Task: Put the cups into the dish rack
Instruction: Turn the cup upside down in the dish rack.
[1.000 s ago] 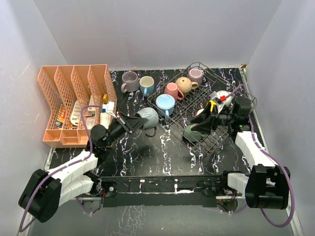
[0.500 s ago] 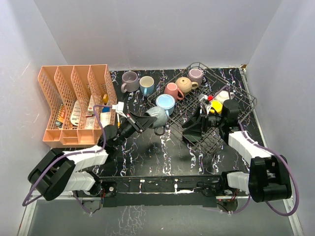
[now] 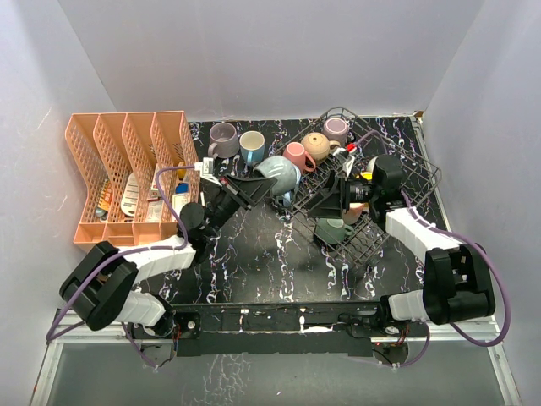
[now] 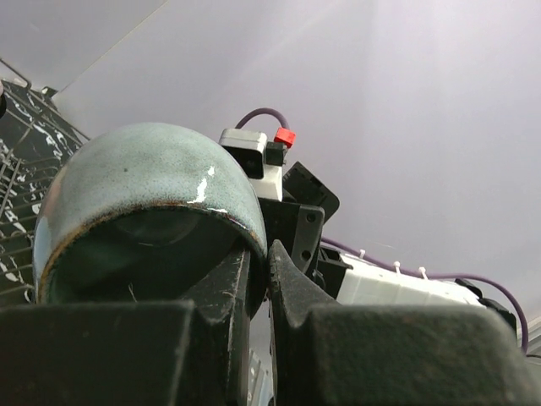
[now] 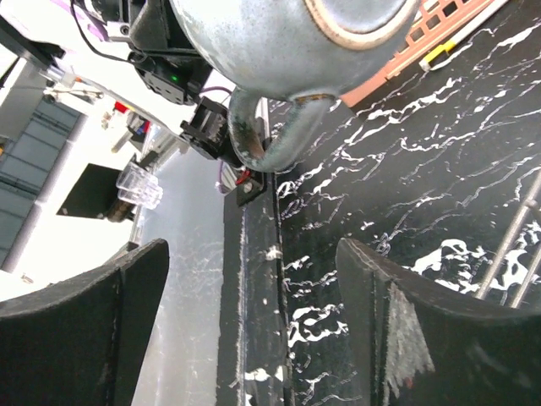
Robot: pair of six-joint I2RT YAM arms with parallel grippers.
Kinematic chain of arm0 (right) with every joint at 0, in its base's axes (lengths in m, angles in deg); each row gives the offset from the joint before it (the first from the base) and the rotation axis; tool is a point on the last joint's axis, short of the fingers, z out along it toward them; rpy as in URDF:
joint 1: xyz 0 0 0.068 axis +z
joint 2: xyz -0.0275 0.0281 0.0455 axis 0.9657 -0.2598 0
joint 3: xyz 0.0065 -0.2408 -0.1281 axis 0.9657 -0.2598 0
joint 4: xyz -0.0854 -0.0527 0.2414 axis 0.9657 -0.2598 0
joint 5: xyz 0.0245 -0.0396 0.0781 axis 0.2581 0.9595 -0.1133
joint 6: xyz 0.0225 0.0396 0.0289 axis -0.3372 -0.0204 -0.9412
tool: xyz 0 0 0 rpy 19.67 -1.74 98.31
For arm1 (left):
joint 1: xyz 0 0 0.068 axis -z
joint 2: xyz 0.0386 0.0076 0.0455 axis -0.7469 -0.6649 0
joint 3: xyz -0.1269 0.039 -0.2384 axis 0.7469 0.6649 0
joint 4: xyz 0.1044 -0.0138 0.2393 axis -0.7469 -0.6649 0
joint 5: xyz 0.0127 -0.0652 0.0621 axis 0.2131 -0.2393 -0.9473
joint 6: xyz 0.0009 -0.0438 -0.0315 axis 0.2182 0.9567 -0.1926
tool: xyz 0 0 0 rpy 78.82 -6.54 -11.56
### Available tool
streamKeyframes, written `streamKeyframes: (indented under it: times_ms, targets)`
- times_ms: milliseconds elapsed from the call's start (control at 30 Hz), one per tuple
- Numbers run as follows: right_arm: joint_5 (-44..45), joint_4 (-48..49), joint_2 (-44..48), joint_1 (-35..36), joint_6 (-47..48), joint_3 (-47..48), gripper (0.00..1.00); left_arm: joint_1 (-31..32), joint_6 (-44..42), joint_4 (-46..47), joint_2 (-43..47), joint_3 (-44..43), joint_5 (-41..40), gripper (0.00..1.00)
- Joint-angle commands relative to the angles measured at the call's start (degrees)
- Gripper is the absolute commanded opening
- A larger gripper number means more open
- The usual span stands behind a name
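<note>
My left gripper [image 3: 259,181] is shut on the rim of a grey-teal cup [image 3: 276,172], held in the air at the left edge of the dish rack [image 3: 416,174]. In the left wrist view the fingers [image 4: 292,283] pinch that cup's [image 4: 144,182] wall. My right gripper [image 3: 314,203] stands open over the rack, pointing left at the held cup [image 5: 279,34], whose handle [image 5: 269,135] hangs above the empty gap of the right gripper [image 5: 254,296]. A green cup [image 3: 333,230] lies in the rack. Pink [image 3: 296,155], tan [image 3: 317,145] and mauve [image 3: 336,128] cups sit at the rack's back.
A mauve cup [image 3: 222,139] and a blue cup [image 3: 252,145] stand on the black marbled table [image 3: 254,254] behind the held cup. An orange plastic organiser [image 3: 127,173] fills the left side. White walls close in on three sides.
The left arm has carried the grey-teal cup up and right to the rack's edge. The right gripper has opened, left the green cup in the rack, and swung left toward the held cup.
</note>
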Motion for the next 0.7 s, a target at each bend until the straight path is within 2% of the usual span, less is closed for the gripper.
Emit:
streamKeyframes:
  times_ms: [0,133,267,467,567,667]
  targets:
    - [2.44,6.92,1.38,2.13,-11.55,2.33,0.87,0.29,0.16,15.94,-0.39,-5.59,-1.21,0.00]
    - [7.75,15.78,1.03,3.18,-23.25,1.20,0.88,0.60,0.83,17.19,-1.18,-7.68,-0.77,0.00]
    - [11.94,18.09,-0.89,5.26,-26.94,2.39,0.86,1.10,0.85,17.15,-1.32,-9.31,-0.30,0.00]
    - [14.37,32.91,-3.74,7.82,-36.99,1.72,0.83,2.22,1.82,19.89,-2.95,-10.42,-1.06,0.00]
    - [16.61,43.01,-5.18,7.93,-44.28,0.84,0.79,3.00,1.79,20.46,-3.61,-11.22,-1.07,0.00]
    - [17.89,48.41,-6.34,8.34,-49.00,0.95,0.72,3.59,1.97,21.27,-4.39,-11.77,-1.23,0.00]
